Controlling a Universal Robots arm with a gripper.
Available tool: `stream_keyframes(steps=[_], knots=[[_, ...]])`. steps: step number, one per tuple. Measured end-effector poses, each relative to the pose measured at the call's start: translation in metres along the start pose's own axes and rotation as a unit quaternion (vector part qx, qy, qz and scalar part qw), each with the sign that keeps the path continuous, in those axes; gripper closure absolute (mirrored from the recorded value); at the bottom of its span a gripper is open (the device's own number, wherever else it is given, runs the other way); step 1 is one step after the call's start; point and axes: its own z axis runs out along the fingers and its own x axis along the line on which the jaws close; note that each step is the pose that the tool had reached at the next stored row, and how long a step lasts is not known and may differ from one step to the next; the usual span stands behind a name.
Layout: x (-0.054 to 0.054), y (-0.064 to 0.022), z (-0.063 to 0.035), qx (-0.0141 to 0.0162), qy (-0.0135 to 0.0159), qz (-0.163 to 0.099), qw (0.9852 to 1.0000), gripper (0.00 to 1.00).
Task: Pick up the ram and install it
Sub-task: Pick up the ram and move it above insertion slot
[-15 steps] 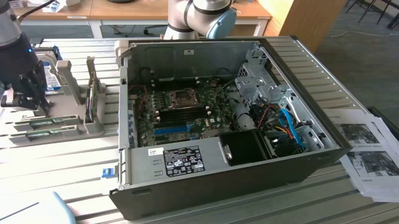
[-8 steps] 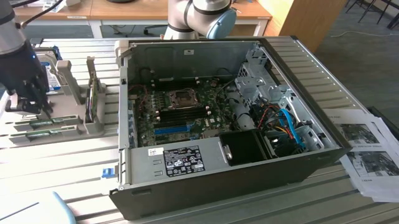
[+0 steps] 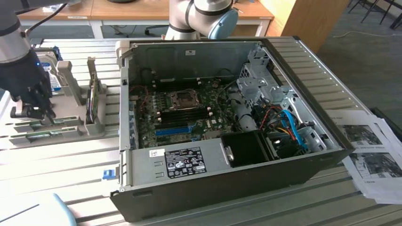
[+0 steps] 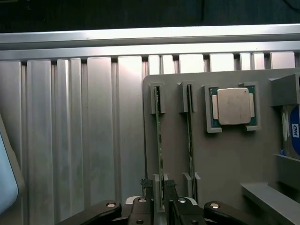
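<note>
Slatted metal tabletop [image 3: 75, 155] carries an open computer case [image 3: 213, 181] lying on its side, its motherboard [image 3: 182, 115] facing up, with printed sheets [image 3: 370, 141] just beside it toward the exterior view's right. Toward the exterior view's left stands a gray parts holder [image 4: 225, 159], well apart from the motherboard. Two thin green sticks stand on edge in its slots, side by side and parallel, and a processor chip [image 4: 233, 105] sits in a square pocket just beside them. The ram [image 4: 160, 136] is the stick farther from the processor; the second stick [image 4: 190, 136] lies between the two. The end effector [image 4: 160, 190] is still above one end of the ram with its fingers spread, not yet down around the thin board, and the ram sits in its holder slot
</note>
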Motion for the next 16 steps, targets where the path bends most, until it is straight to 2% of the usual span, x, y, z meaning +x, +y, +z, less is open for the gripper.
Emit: stream_keyframes(steps=[16], knots=[[0.000, -0.0007, 0.0237, 0.0001, 0.0000, -0.003, 1.0000, 0.77]])
